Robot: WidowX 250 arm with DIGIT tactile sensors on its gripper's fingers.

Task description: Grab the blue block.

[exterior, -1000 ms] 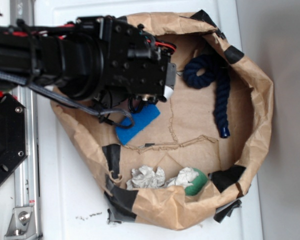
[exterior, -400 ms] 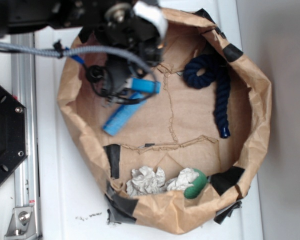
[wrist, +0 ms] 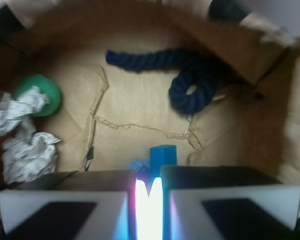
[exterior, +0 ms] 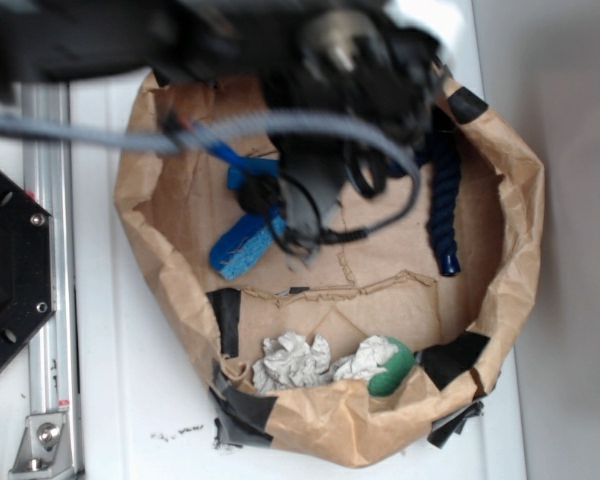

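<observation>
Big brown paper bag (exterior: 515,220) fills the table, and the black arm (exterior: 320,60) hangs over it in a blur. The navy rope (wrist: 190,85) lies along the far side. The blue block (exterior: 242,247) lies flat on the bag floor at the left, apart from the rope, as best I can judge through the blur. At the gripper (wrist: 149,192) the white pads sit almost together with a blue block end (wrist: 163,154) on the bag floor below, not between them. Glare washes out the shade, so I can't tell which blue it is. To do this well, I'd confirm the colour first, then straddle the block's narrow width, square to its long edges, and close near its middle — clear of the bag wall. The crumpled paper (exterior: 292,355) and green ball (exterior: 392,370) sit well out of the way. No brand, label or writing is readable anywhere.
</observation>
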